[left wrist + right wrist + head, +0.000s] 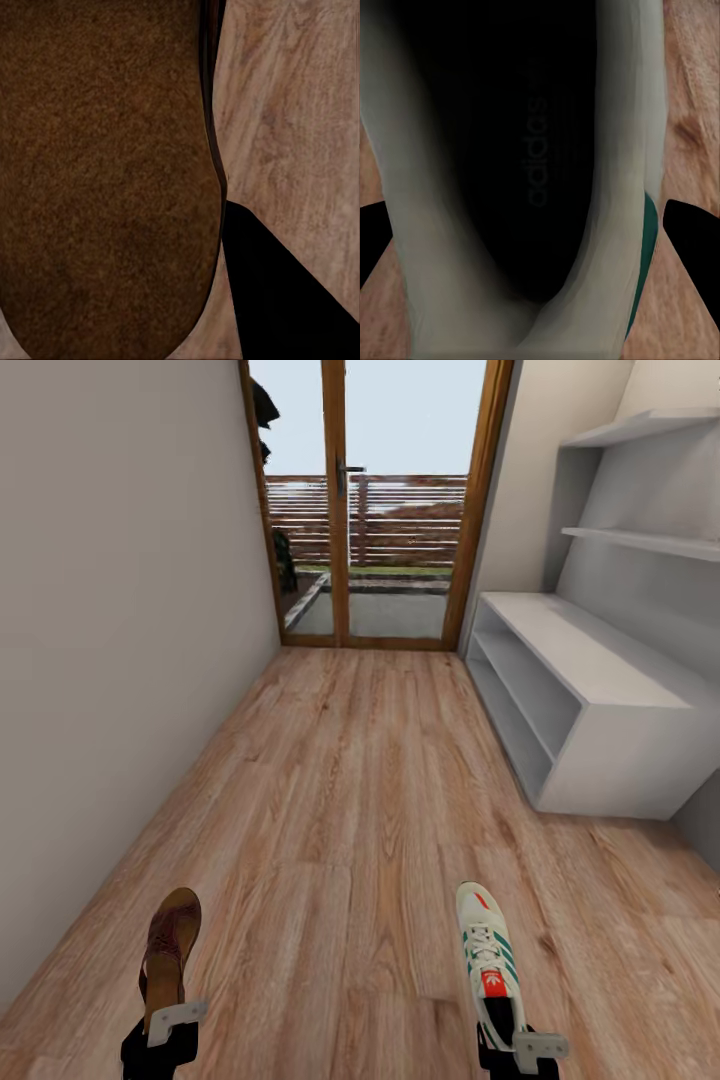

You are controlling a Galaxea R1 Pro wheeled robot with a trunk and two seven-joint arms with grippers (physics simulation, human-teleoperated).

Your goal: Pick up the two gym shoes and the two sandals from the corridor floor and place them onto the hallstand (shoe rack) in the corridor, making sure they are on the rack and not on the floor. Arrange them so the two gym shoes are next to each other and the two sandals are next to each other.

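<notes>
though claws clamped, sandal, gym shoe aloft

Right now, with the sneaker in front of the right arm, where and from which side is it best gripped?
By the heel collar, coming from behind the heel. The sneaker points toe-away from the robot, so its open heel end faces the right gripper. The right wrist view looks straight into the opening, with the thin rim offering an edge the fingers could likely pinch.
</notes>
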